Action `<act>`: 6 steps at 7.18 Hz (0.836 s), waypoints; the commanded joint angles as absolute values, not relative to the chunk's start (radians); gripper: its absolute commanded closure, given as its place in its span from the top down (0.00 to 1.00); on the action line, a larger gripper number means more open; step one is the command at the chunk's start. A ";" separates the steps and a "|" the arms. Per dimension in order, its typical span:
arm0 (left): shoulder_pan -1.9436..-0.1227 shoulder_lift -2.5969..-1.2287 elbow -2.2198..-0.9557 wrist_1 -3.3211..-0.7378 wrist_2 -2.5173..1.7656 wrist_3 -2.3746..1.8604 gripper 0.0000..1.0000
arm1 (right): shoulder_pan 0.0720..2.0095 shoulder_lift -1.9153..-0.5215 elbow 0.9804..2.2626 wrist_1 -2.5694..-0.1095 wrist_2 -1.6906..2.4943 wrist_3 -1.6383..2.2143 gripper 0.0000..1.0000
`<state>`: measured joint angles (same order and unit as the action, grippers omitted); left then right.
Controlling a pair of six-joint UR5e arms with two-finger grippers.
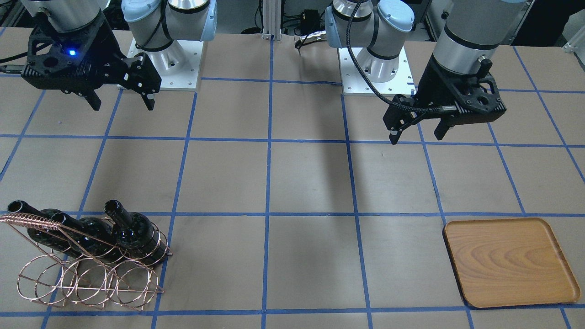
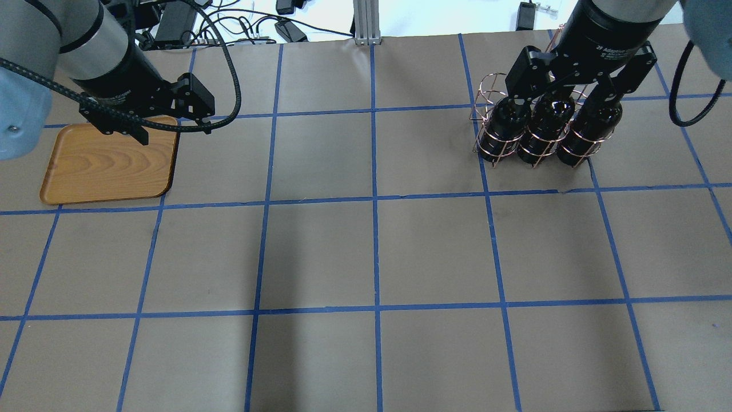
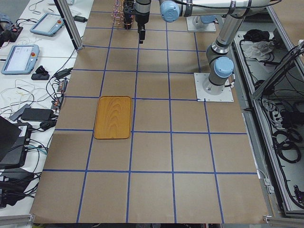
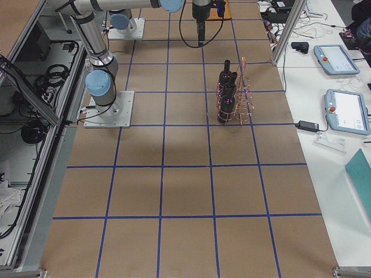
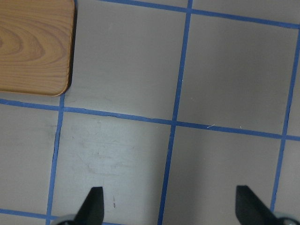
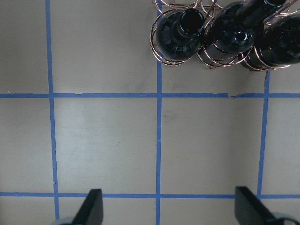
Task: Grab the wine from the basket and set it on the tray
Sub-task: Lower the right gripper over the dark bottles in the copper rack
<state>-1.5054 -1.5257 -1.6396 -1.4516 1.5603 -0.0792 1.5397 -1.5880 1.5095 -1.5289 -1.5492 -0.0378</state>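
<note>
Three glossy black wine bottles stand in the robot-side rings of the copper wire basket, necks pointing up. They show in the overhead view and at the top of the right wrist view. My right gripper is open and empty, high above the table on the robot's side of the basket. The wooden tray lies flat and bare. My left gripper is open and empty, in the air near the tray's inner edge. A tray corner shows in the left wrist view.
The brown table carries a grid of blue tape lines. The two arm bases stand at the robot's edge. Cables and tablets lie beyond the table's far edge.
</note>
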 commanded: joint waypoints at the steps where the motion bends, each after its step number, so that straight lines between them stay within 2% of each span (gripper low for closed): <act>1: -1.506 -1.517 -1.638 -1.468 1.557 -0.080 1.00 | 1.531 -1.591 1.509 -1.535 -1.548 -0.044 1.00; 6: -1.506 -1.523 -1.654 -1.470 1.557 -0.081 1.00 | 1.480 -1.574 1.511 -1.663 -1.595 -0.193 1.00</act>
